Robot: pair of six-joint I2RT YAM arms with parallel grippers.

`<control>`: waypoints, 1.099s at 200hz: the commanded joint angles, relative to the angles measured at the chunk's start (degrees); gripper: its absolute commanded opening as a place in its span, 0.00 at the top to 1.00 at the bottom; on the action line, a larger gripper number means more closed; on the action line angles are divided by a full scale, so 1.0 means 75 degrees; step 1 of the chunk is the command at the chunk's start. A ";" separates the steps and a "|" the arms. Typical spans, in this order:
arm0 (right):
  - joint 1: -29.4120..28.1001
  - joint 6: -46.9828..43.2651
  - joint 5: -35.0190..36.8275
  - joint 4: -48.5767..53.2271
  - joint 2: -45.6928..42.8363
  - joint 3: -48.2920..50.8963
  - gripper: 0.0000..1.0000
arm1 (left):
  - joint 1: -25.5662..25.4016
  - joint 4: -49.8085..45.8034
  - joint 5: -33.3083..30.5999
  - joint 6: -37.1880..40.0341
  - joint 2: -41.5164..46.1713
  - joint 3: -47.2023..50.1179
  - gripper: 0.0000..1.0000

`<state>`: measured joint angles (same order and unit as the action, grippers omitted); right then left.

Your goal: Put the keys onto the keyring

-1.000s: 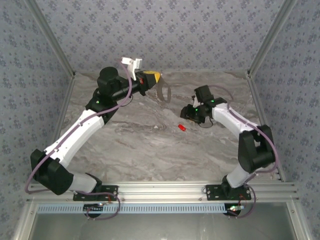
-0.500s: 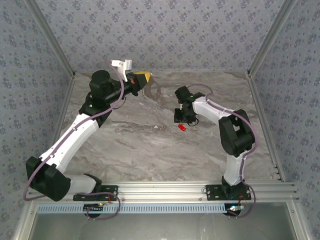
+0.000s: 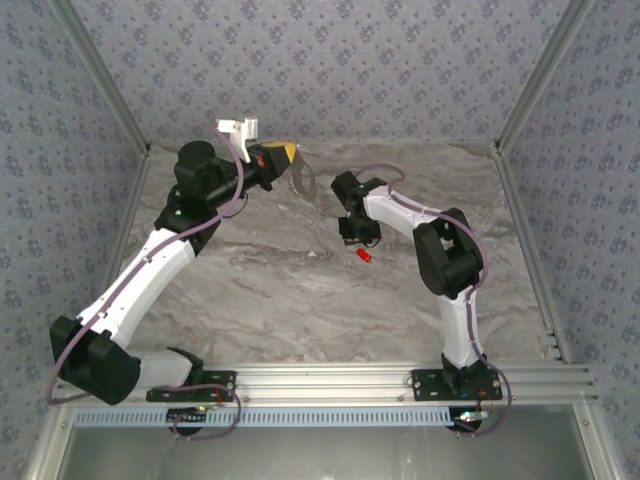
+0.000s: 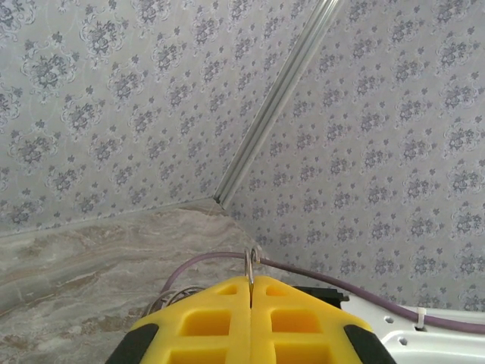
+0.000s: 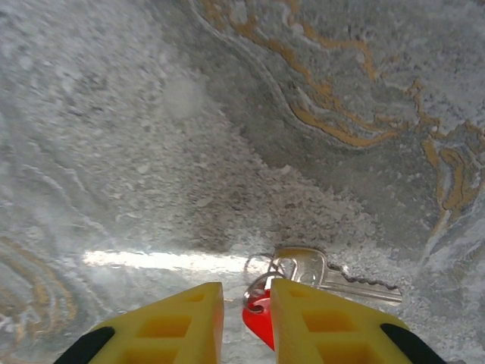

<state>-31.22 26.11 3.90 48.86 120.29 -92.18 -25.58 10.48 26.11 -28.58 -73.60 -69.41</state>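
My left gripper hovers over the back of the table, shut on the keyring, a small metal ring that just pokes out of its yellow tips. In the left wrist view the keyring pokes edge-on from the closed left gripper. The keys show as a small red piece on the marble, just below my right gripper. In the right wrist view the keys are a red tag, a small ring and a silver key. The right gripper is open with a narrow gap, the red tag against its right finger.
Patterned walls and aluminium corner posts close in the marble table on three sides. A purple cable runs behind the left fingers. The arm bases sit on the rail at the near edge.
The right arm has swung left and folded in, bringing its gripper over the red keys while its jaws narrowed. The left arm has drawn back leftward with the keyring.
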 commanded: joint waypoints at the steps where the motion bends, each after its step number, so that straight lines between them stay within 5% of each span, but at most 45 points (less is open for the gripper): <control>1: -0.0041 0.0133 0.0438 0.0642 0.0145 -0.0257 0.76 | 0.0067 0.0475 0.0008 -0.0090 0.0219 0.0055 1.00; 160: -0.0213 0.0228 0.0332 0.0634 0.0581 -0.0458 0.74 | 0.0197 0.0779 0.0140 -0.0291 0.0078 0.0158 1.00; 220: -0.0205 0.0185 0.0424 0.0668 0.0590 -0.0448 0.87 | 0.0191 0.0825 0.0140 -0.0355 0.0018 0.0161 1.00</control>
<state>-32.56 26.55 6.28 51.72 123.57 -94.74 -24.47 13.47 26.30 -30.50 -73.60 -68.14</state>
